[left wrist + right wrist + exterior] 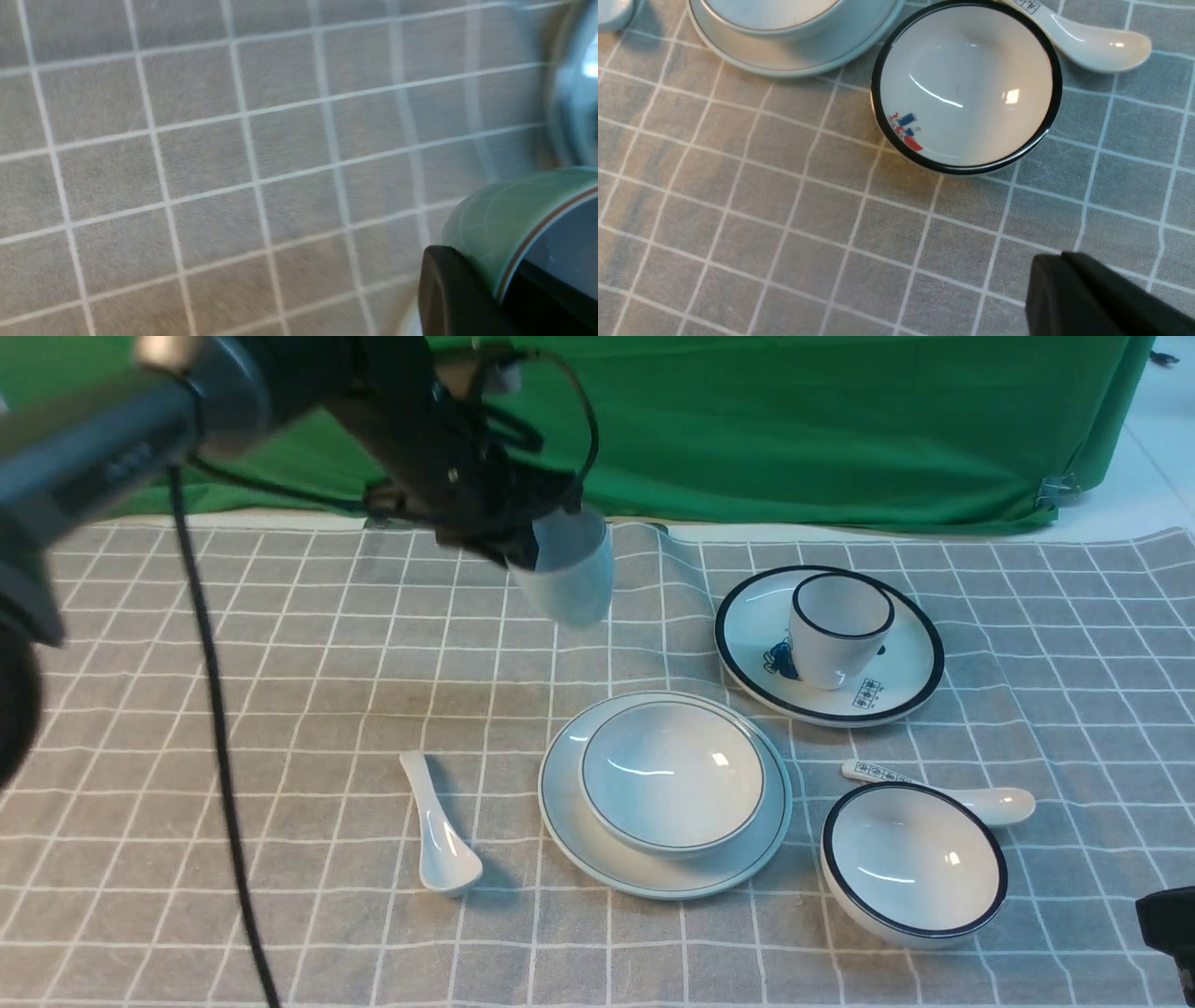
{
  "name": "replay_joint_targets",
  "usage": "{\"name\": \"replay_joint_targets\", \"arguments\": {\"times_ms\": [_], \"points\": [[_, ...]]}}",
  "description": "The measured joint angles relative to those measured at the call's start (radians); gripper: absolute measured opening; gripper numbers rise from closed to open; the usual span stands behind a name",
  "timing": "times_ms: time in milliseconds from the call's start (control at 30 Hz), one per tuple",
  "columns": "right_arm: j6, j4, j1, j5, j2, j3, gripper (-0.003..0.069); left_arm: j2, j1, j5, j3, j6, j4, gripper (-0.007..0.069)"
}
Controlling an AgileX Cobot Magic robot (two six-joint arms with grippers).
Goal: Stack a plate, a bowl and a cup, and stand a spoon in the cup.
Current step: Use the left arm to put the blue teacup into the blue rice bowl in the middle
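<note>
Pale blue-grey ceramic is clamped in the left gripper (pixel 523 549): the cup (pixel 569 574) is pinched at its rim and held up off the grey checked cloth (pixel 280 709), tilted, base pointing down and to the right. In the left wrist view one black finger (pixel 448 294) is seen pressed against the outside of the cup's wall, just under the thin dark rim line. The inner side is hidden.

Moving outward, nearer the robot and a bit right of the cup, the bowl (pixel 672 775) is seated in the middle of the plate (pixel 574 831), both upright on the cloth. The spoon (pixel 439 845) is laid flat just left of the plate, apart from it, scoop toward the robot, handle pointing away.

Further right, a black-rimmed cup (pixel 836 625) is stood on a black-rimmed plate (pixel 896 681). A black-rimmed bowl (pixel 910 859) is parked nearer the robot, close to the pale plate's right edge. A patterned spoon (pixel 990 803) is tucked behind that bowl, touching or nearly so; it can't be told which.

The right gripper (pixel 1167 919) is barely caught at the lower right corner, high over bare cloth near the black-rimmed bowl, with its fingers (pixel 1087 298) closed together. A green backdrop (pixel 794 429) is hung behind the lot.
</note>
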Motion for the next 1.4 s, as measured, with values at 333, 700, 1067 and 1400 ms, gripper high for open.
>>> {"name": "replay_joint_targets", "arguments": {"times_ms": [333,700,1067,1400], "points": [[0.000,0.000,0.000,-0.043,0.000,0.015,0.0035,-0.062,-0.193,0.125,0.129,0.054,0.004,0.0037],[0.000,0.000,0.000,-0.045,0.000,0.087,0.0046,0.018,-0.229,-0.077,0.196,0.000,0.095,0.0037],[0.000,0.000,0.000,-0.082,0.000,0.088,0.0056,0.045,-0.229,-0.060,0.196,-0.006,0.080,0.0090],[0.000,0.000,0.000,-0.103,0.000,0.088,0.0066,0.010,-0.229,0.038,0.116,-0.007,0.096,0.0447]]}}
